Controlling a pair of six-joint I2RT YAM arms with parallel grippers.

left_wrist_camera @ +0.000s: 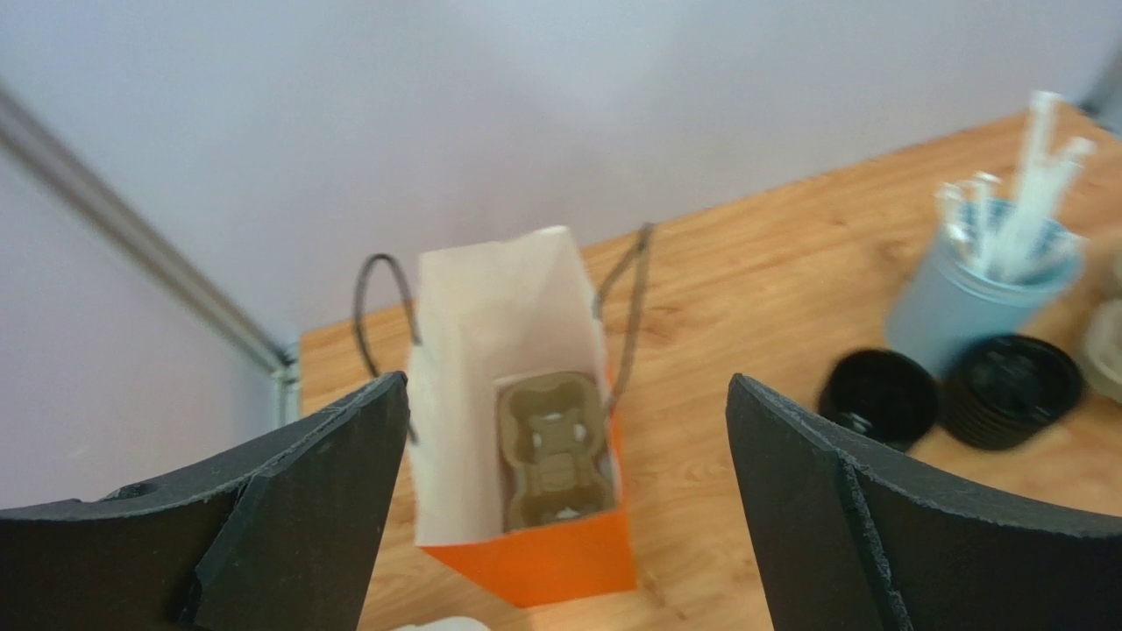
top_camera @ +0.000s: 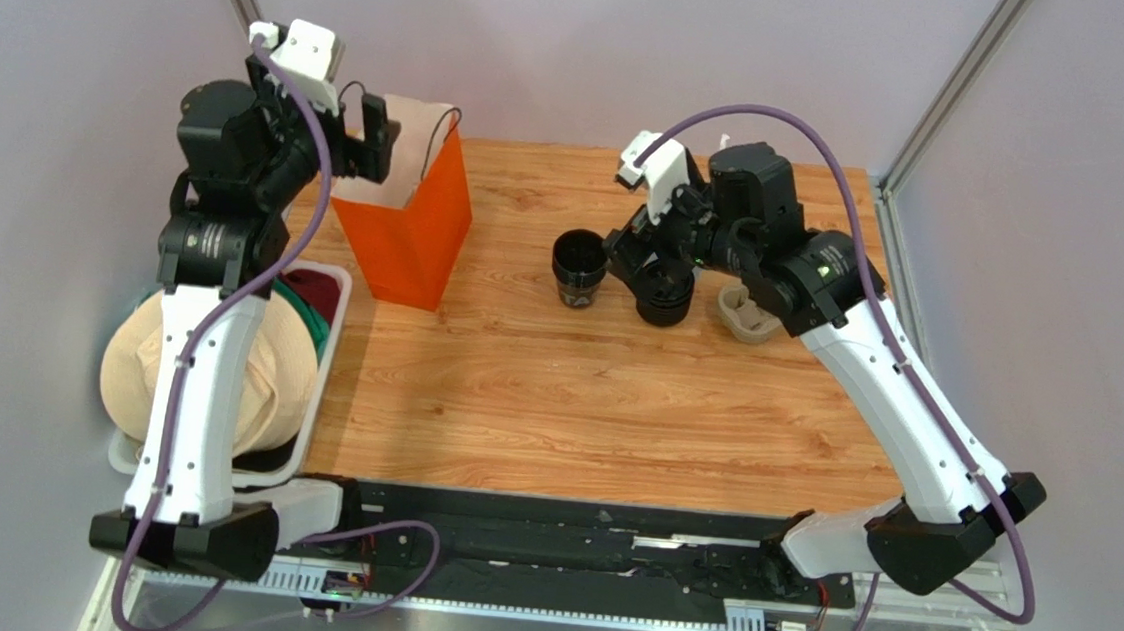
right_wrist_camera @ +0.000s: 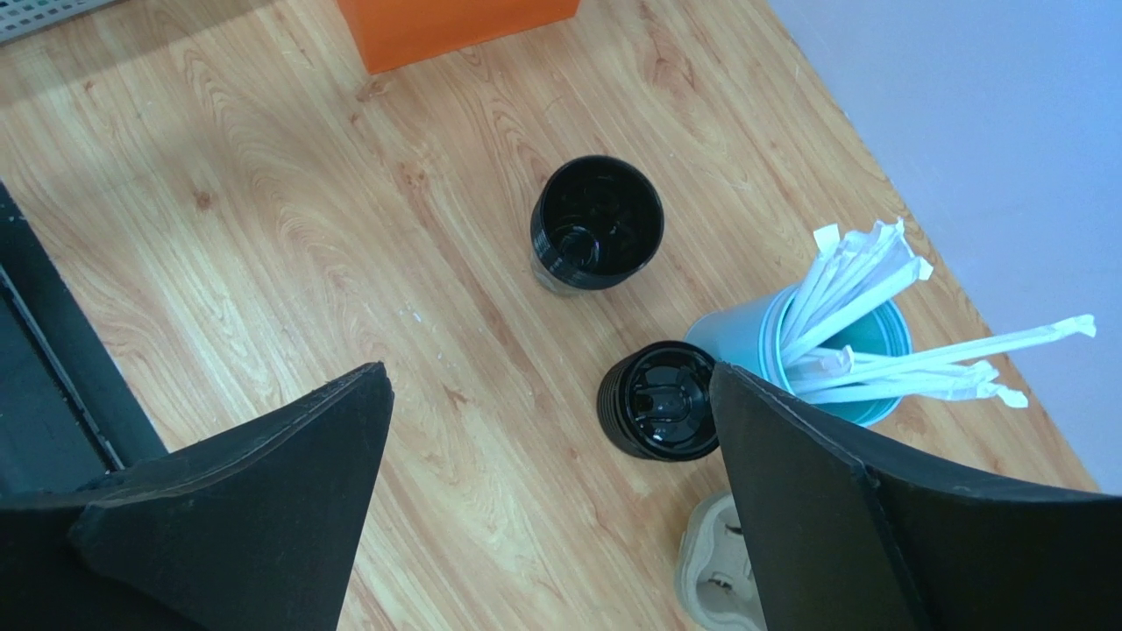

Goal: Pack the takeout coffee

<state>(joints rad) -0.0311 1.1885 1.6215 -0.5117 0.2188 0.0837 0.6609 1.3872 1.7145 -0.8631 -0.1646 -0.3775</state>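
The takeout coffee [top_camera: 578, 267] is a small black open cup standing upright on the wooden table, right of the orange paper bag [top_camera: 412, 229]. The right wrist view has the cup [right_wrist_camera: 597, 222] ahead of my right gripper [right_wrist_camera: 552, 371], which hangs open and empty over bare wood. My left gripper [left_wrist_camera: 566, 384] is open and empty above the bag [left_wrist_camera: 540, 559]. A moulded cardboard cup tray [left_wrist_camera: 556, 451] lies at the bottom of the bag. From above, the left gripper [top_camera: 368, 135] sits at the bag's far left rim and the right gripper [top_camera: 645, 259] just right of the cup.
A stack of black lids [right_wrist_camera: 659, 400] sits beside a pale blue cup of white straws [right_wrist_camera: 757, 335]. Another cardboard tray [right_wrist_camera: 711, 572] lies near them. A white bin [top_camera: 333, 331] holding a tan hat [top_camera: 277, 376] sits at the table's left edge.
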